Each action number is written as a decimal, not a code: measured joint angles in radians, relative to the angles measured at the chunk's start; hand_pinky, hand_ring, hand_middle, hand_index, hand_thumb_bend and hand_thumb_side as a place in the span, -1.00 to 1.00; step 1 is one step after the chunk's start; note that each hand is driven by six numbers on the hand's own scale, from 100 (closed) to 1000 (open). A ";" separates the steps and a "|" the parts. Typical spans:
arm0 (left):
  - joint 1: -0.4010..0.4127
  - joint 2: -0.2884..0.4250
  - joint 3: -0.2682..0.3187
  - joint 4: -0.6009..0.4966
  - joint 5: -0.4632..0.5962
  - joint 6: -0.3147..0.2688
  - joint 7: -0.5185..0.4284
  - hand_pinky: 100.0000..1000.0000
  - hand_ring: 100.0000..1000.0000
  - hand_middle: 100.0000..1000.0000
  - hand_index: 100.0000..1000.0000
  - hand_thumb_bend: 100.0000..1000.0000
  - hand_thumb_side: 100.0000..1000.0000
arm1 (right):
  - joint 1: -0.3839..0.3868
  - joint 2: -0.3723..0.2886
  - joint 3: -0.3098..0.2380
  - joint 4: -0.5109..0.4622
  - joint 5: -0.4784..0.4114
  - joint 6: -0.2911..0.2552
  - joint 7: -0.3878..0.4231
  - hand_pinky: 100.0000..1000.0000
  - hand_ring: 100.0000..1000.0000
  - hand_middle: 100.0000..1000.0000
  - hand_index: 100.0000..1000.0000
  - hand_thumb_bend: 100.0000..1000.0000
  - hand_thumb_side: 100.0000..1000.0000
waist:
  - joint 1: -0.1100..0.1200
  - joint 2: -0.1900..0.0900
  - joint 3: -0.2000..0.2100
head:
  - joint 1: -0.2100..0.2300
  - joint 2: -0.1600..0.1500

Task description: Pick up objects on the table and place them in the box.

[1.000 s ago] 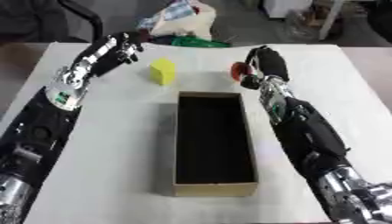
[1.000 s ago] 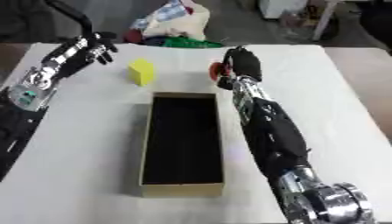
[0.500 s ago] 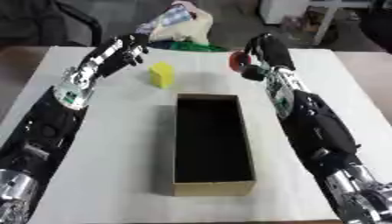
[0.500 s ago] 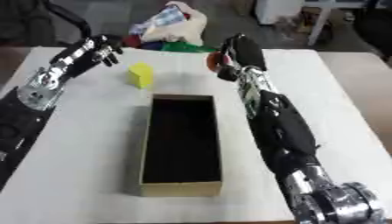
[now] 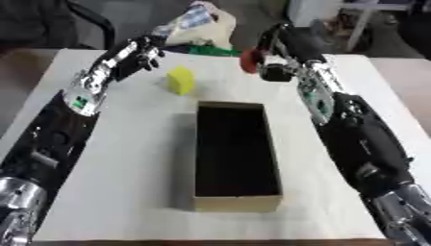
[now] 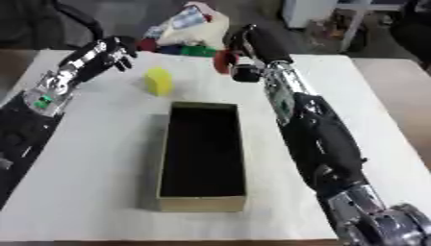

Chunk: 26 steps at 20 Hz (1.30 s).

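A long open cardboard box (image 5: 235,156) with a dark inside lies in the middle of the white table (image 5: 118,182). A yellow block (image 5: 180,80) stands on the table just beyond the box's far left corner. My left hand (image 5: 134,54) hovers left of and slightly beyond the block, fingers relaxed and holding nothing. My right hand (image 5: 282,48) is raised at the far side of the table with its fingers curled round a red object (image 5: 249,61), which hangs above the table beyond the box's far right corner.
A pile of bags and coloured items (image 5: 198,26) sits just past the table's far edge, with a green piece (image 6: 195,50) showing. Furniture legs (image 5: 362,24) stand at the back right. Bare table lies on both sides of the box.
My right hand has lifted the red object off the table and carried it up and slightly leftward. My left hand has barely moved. The camera has also shifted.
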State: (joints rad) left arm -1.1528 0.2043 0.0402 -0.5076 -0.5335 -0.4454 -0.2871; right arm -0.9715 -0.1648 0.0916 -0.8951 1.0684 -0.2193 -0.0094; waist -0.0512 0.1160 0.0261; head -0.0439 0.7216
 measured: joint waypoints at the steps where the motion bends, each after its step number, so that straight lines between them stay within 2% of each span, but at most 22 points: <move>1: 0.000 0.000 0.000 0.000 0.001 0.000 0.000 0.16 0.18 0.28 0.81 -1.00 0.92 | 0.006 -0.005 0.019 -0.013 -0.014 -0.015 0.015 0.40 -0.08 -0.08 -0.76 -1.00 -1.00 | 0.000 0.000 0.000 | 0.001 0.000; 7: 0.000 0.001 0.000 0.000 0.004 0.001 -0.001 0.16 0.18 0.28 0.81 -1.00 0.93 | 0.032 -0.024 0.123 -0.078 -0.104 -0.106 0.106 0.40 -0.07 -0.07 -0.75 -1.00 -0.99 | 0.002 0.000 -0.004 | 0.001 0.003; 12: 0.000 0.001 0.000 0.000 0.004 0.001 -0.001 0.16 0.18 0.29 0.81 -1.00 0.92 | 0.047 -0.029 0.182 -0.081 -0.180 -0.181 0.181 0.40 -0.05 -0.06 -0.74 -1.00 -0.92 | 0.007 0.000 -0.005 | 0.001 0.005; 15: 0.000 0.001 0.000 0.000 0.004 0.001 -0.001 0.16 0.18 0.29 0.81 -1.00 0.92 | 0.049 -0.031 0.199 -0.047 -0.227 -0.229 0.229 0.40 -0.05 -0.06 -0.74 -1.00 -0.90 | 0.007 0.000 -0.005 | 0.001 0.007; 21: 0.000 0.001 0.000 0.001 0.004 0.001 -0.001 0.16 0.18 0.29 0.81 -1.00 0.93 | 0.058 -0.032 0.194 0.022 -0.279 -0.314 0.330 0.42 0.01 -0.01 -0.68 -1.00 -0.85 | 0.007 0.000 -0.005 | 0.001 0.007; 23: 0.000 0.001 0.000 0.004 0.004 0.001 -0.001 0.16 0.18 0.29 0.81 -1.00 0.93 | 0.058 -0.032 0.192 0.032 -0.278 -0.327 0.350 0.44 0.07 0.05 -0.55 -1.00 -0.86 | 0.007 0.000 -0.005 | 0.001 0.007; 25: 0.000 0.001 0.000 0.006 0.004 0.001 -0.001 0.16 0.18 0.29 0.81 -1.00 0.93 | 0.058 -0.032 0.192 0.036 -0.269 -0.337 0.363 0.47 0.14 0.15 -0.17 -1.00 -0.89 | 0.006 0.000 -0.005 | 0.001 0.007; 26: 0.000 0.001 0.000 0.006 0.004 0.001 -0.001 0.16 0.18 0.29 0.81 -1.00 0.93 | 0.058 -0.032 0.192 0.037 -0.260 -0.341 0.368 0.48 0.18 0.20 -0.05 -1.00 -0.90 | 0.006 0.000 -0.005 | 0.001 0.007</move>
State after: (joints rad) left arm -1.1526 0.2050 0.0402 -0.5017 -0.5293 -0.4444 -0.2885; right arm -0.9136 -0.1972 0.2835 -0.8583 0.8084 -0.5604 0.3587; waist -0.0449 0.1157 0.0210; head -0.0430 0.7286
